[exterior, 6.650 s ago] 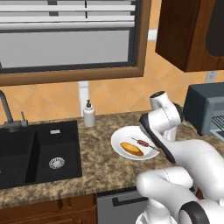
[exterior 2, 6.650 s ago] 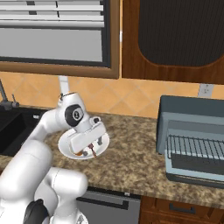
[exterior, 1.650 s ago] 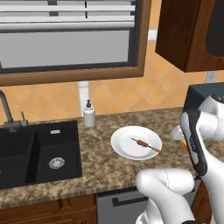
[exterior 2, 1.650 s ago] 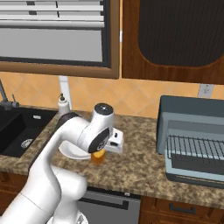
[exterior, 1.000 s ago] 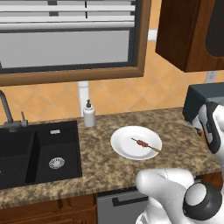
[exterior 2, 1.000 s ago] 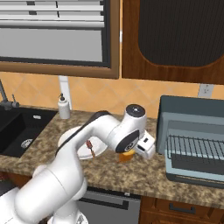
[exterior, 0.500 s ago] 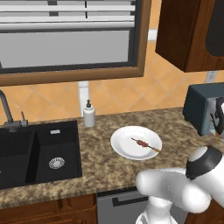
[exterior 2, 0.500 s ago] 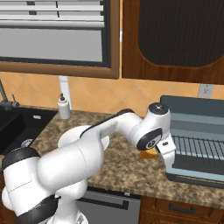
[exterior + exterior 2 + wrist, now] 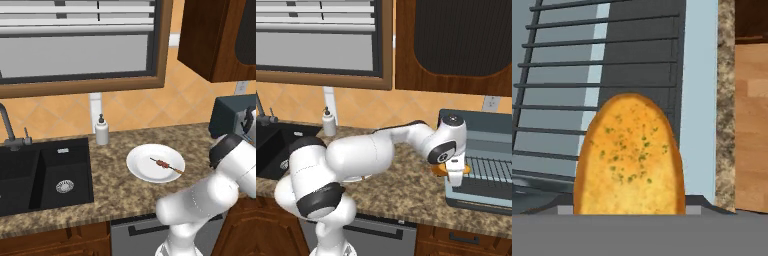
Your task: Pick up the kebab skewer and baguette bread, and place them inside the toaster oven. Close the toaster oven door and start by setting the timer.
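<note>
Over at the right end of the speckled brown granite counter (image 9: 406, 187), white arm stretched across, two-finger gripper (image 9: 452, 170) hanging at the left front corner of the dark blue-grey box-shaped toaster oven (image 9: 483, 130). Clamped between the fingers, the stubby golden-orange baguette loaf (image 9: 629, 156), peeking out orange on both sides of the hand in the right base view (image 9: 440, 169). Pincer grasping the bread, then, jaws spread about the loaf's width.

Seen from the hand: loaf front and centre, flecked with green on its paler crust, rounded end pointing toward the thin dark wire rack (image 9: 602, 85) beyond it. Grey-framed oven door (image 9: 478, 200) dropped open and lying flat toward the near edge of the counter, rack (image 9: 491, 167) exposed behind it. Bread hovering at the mouth of the oven, above the door's left edge; cannot tell whether it touches the rack.

Back to the left, from the left base view: round white plate (image 9: 142, 167) sitting mid-counter, thin tan kebab skewer (image 9: 166, 165) with its dark reddish meat chunks lying across it, well apart from the gripper. Further left, small white soap bottle (image 9: 101, 131) against the tiled wall, then black double sink (image 9: 45, 172) with grey tap (image 9: 10, 131).
</note>
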### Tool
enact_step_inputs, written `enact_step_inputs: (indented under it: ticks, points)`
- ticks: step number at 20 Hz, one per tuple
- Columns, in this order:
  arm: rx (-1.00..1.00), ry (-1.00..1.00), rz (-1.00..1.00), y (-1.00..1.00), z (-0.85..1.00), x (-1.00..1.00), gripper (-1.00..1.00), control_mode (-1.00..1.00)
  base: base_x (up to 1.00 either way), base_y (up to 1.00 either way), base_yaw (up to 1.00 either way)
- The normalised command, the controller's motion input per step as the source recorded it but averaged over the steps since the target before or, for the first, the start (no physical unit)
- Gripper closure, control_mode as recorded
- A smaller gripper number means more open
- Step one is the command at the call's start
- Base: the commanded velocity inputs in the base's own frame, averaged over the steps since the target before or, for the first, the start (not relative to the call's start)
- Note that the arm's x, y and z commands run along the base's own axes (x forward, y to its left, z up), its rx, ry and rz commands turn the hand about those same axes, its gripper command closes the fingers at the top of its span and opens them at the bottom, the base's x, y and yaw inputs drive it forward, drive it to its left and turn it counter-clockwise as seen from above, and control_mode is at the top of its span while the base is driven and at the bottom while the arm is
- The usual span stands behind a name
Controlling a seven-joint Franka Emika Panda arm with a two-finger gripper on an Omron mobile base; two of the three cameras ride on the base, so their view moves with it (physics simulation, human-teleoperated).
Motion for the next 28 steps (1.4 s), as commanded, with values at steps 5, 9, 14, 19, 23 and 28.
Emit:
enact_step_inputs:
  ticks: [5, 9, 14, 19, 23, 28]
  points:
    - [0.13, -0.17, 0.0, -0.65, -0.02, 0.12, 1.0, -1.0, 0.0, 0.0, 0.0]
    - [0.12, -0.14, -0.03, -0.56, 0.0, 0.4, 1.0, -1.0, 0.0, 0.0, 0.0]
    - [0.1, -0.04, -0.06, -0.43, 0.0, 0.49, 1.0, -1.0, 0.0, 0.0, 0.0]
    - [0.09, -0.07, -0.04, -0.6, 0.07, 0.16, 1.0, -1.0, 0.0, 0.0, 0.0]
    - [0.06, -0.01, -0.05, -0.5, 0.2, -0.12, 1.0, -1.0, 0.0, 0.0, 0.0]
    - [0.01, -0.08, -0.04, -0.19, 0.06, -0.01, 1.0, -1.0, 0.0, 0.0, 0.0]
